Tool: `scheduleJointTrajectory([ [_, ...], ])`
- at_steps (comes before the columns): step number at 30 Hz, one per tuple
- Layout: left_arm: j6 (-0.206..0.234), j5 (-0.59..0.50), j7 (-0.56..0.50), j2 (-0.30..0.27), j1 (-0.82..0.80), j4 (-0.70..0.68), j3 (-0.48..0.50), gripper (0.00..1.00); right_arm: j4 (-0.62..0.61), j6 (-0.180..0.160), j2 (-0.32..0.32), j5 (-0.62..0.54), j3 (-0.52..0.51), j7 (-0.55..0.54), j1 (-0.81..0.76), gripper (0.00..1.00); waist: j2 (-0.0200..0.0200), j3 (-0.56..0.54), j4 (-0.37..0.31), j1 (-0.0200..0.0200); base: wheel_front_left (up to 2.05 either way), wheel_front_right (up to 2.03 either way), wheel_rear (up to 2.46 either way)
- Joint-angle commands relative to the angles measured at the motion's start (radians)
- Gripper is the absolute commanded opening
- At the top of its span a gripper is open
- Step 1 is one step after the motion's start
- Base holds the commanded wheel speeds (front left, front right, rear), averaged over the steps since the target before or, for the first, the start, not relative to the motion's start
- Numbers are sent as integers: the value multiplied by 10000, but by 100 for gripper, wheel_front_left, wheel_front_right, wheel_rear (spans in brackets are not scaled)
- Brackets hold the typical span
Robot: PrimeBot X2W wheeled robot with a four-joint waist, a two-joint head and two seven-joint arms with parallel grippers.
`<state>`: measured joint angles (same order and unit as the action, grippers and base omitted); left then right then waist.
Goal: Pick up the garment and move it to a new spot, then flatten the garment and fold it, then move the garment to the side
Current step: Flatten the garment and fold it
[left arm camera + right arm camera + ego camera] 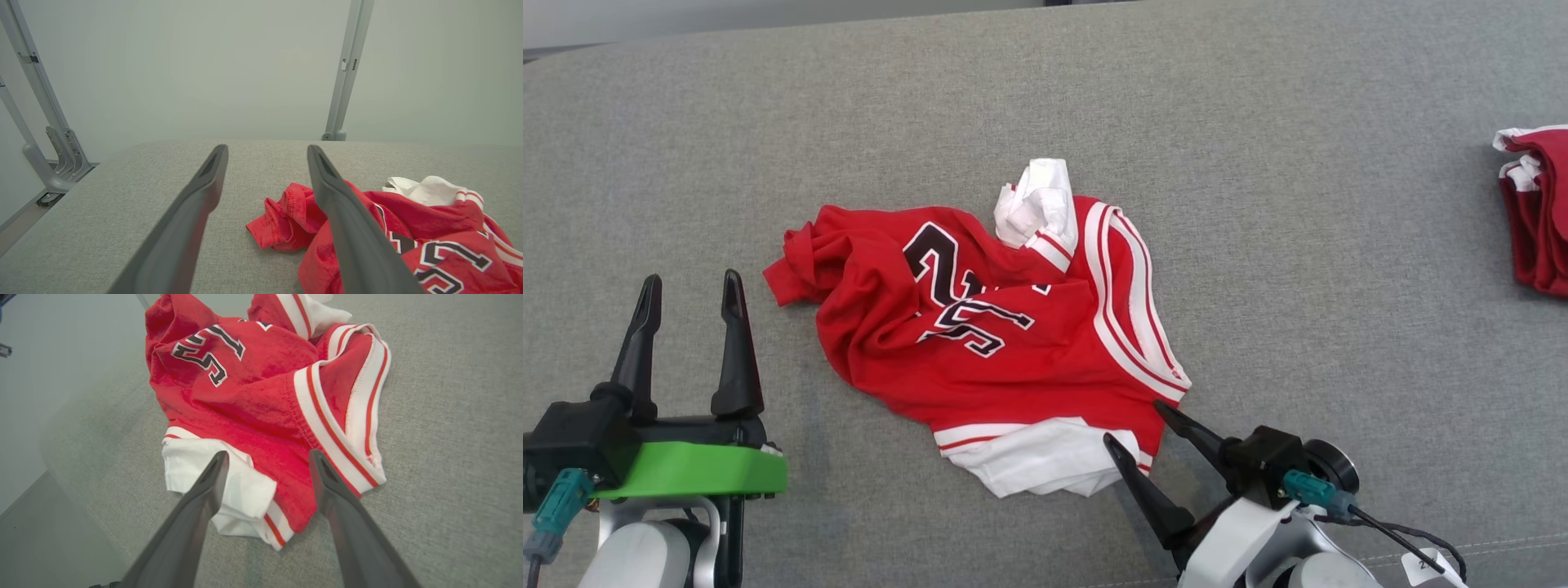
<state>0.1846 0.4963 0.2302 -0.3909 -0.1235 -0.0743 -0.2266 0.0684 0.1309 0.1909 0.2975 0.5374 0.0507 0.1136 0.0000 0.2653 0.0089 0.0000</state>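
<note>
Garment: a red basketball jersey (980, 343) with white striped trim and black numerals, lying crumpled in a loose heap.
Location: middle of the grey fabric-covered tabletop (1339, 343), well apart from a second red garment (1539, 212) at the robot's right edge.
Handling, as judged: light, thin and limp. It should drape and stretch out when lifted instead of keeping its shape. The knit looks slick enough to slide out of a shallow pinch.
Where to grasp: the near white hem corner (1029, 461) and the bunched red edge on the robot's left. The banded trim (1127, 302) looks thicker and should give a firmer bite.
Right gripper (1133, 421): spread fully wide and holding nothing. Its fingertips straddle the near hem, one over the white cloth and one by the striped band. Whether they touch the fabric cannot be told.
Left gripper (691, 278): spread just as wide, empty, over bare tabletop near the jersey's left edge but clear of it.
Risk, as judged: a pinch may catch only one layer.
</note>
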Motion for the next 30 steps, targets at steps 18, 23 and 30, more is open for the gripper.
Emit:
scheduleJointTrajectory([
  [18, -57, -67, 201, 186, -433, 298, -59, 100, 824, -5, 355, 756, -341, 540, 1208, 0, 0, 314, 99, 0, 0, 0, 0],
  [23, -61, -100, 239, 190, -504, 308, -50, 100, 265, -5, 501, 203, -2374, 829, 1616, 0, 0, 320, -1, 0, 0, 0, 0],
  [30, -38, -121, 261, 205, -498, 297, -97, 100, -461, -5, 605, -367, -4526, 648, 1833, 0, 0, 357, -92, 0, 0, 0, 0],
])
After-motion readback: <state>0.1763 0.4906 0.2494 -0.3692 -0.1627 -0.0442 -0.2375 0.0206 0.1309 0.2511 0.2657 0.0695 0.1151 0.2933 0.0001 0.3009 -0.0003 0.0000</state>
